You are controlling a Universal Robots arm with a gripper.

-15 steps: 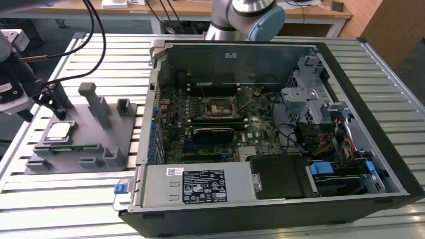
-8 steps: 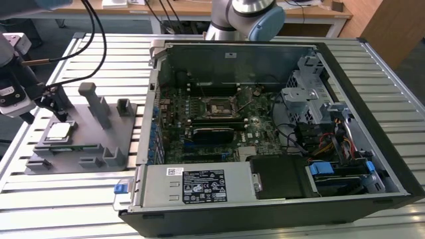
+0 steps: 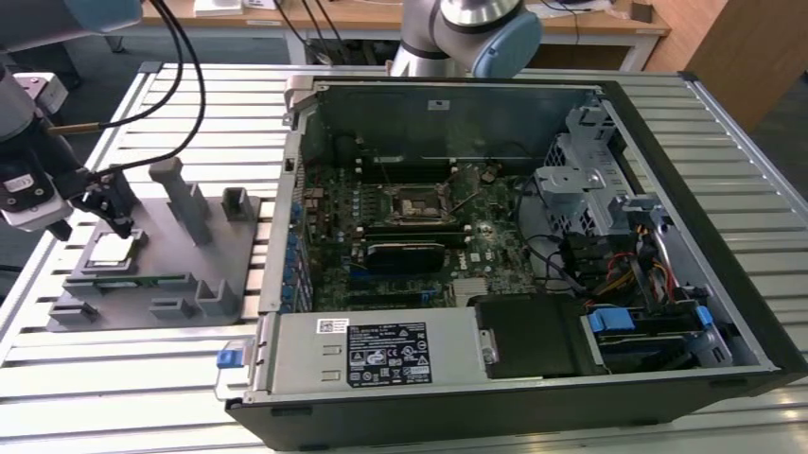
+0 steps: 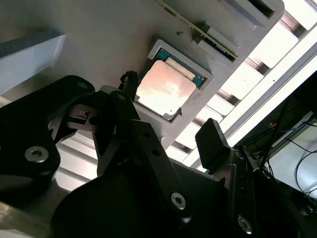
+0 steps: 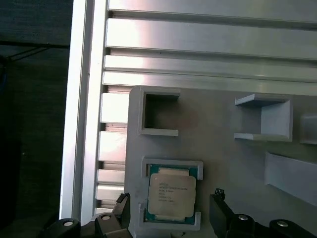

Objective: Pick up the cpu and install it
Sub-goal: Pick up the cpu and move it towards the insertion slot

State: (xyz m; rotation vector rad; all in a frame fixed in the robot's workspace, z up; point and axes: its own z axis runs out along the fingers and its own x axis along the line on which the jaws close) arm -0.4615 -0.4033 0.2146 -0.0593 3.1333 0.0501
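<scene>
The tool [image 3: 108, 216] hangs released over a grey fixture plate [image 3: 76, 312] at the exterior view's left, on the slatted bench [image 3: 127, 388]. The cpu [image 3: 112, 250] lies flat in its pocket on that plate, just below the fingers. The open computer case [image 3: 657, 113] stands well apart toward the exterior view's right, with the motherboard socket [image 3: 417, 206] inside it.

In the second wrist view the tool [image 4: 171, 109] is spread wide with nothing clamped in it. The cpu [image 4: 166, 87] shows between the two fingers, seated in its raised frame, and a thin green memory strip [image 4: 198, 25] lies in a slot beside it.

In the first wrist view the tool [image 5: 170, 201] straddles the cpu [image 5: 171, 192], with a gap on each side.

The risk, as I judge it, is a descent slightly off centre. A finger could land on the pocket's rim (it stands close to the chip's edges), or the fingers could close unevenly and lift the cpu tilted. A tilted chip could then seat badly in the socket.
</scene>
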